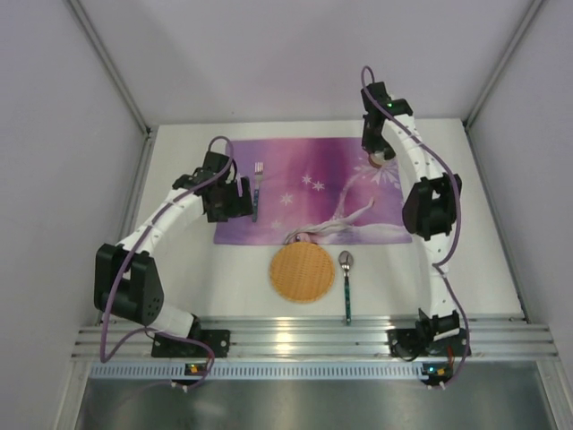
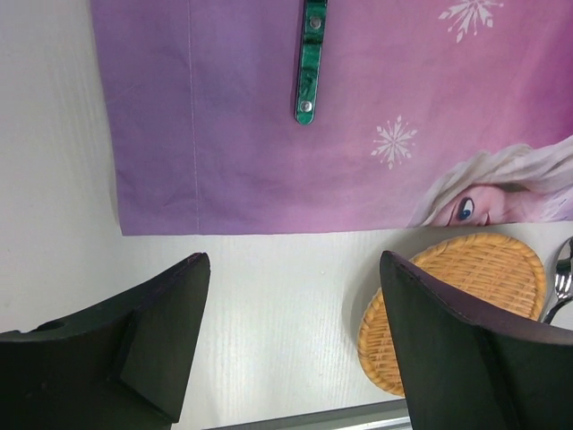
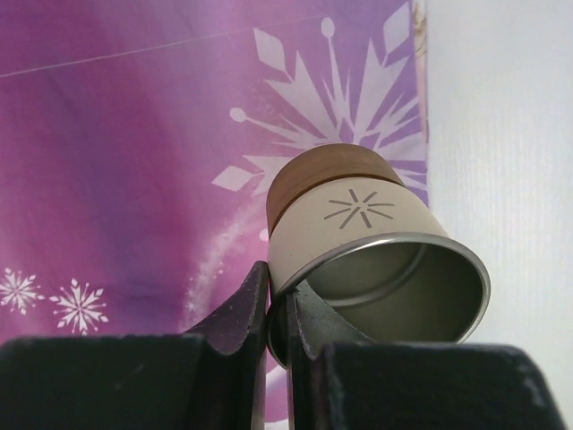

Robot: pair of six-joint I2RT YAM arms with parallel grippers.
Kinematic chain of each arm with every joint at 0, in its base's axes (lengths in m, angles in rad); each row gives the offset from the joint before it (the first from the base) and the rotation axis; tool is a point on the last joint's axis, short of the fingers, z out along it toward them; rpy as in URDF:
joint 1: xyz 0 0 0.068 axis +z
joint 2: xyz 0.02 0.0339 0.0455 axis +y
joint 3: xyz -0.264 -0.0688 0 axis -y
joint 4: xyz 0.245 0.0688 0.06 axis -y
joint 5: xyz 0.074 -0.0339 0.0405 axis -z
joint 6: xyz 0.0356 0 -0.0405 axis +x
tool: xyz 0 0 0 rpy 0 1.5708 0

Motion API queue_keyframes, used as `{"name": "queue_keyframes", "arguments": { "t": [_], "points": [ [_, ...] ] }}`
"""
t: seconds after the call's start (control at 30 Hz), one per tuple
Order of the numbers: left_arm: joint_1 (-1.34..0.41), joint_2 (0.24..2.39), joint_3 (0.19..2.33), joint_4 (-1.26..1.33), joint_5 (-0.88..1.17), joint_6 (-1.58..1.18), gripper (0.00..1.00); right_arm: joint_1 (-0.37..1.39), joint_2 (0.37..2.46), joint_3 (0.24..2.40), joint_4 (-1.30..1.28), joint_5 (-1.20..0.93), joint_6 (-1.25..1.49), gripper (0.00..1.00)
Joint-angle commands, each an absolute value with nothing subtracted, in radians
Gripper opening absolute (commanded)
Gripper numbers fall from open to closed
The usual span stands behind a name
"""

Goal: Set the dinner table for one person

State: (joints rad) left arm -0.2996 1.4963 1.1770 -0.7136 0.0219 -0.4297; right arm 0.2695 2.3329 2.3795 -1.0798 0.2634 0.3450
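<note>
My right hand [image 3: 279, 313] clamps the tilted cup [image 3: 358, 224] by its rim above the snowflake placemat [image 3: 116, 161], far right corner. Released tilted, it could topple. Left hand [image 2: 294, 269] spread, empty.

Flat white dinner table [image 1: 206, 278], grey-walled.

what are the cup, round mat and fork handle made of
Cup: likely metal, with a shiny rim and grey inside, a matte beige coat and a brown wood-like base. Round mat: woven bamboo or rattan, basket weave. Fork handle: marbled green, probably glossy plastic, metal rivets.
</note>
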Motion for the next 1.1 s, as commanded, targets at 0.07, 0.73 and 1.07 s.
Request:
{"name": "queue_keyframes", "arguments": {
  "t": [0.07,0.73,1.07],
  "points": [
    [-0.299,1.457,1.132,-0.690,0.055,-0.453,0.82,0.268,2.410,2.431,-0.991,0.180,0.391,0.00],
    [-0.299,1.540,1.180,-0.713,0.090,-0.408,0.81,0.268,2.451,2.368,-0.833,0.153,0.431,0.91],
    [-0.305,1.528,1.166,-0.719,0.117,-0.429,0.81,0.249,2.128,2.341,-0.798,0.144,0.442,1.00]
  ]
}}
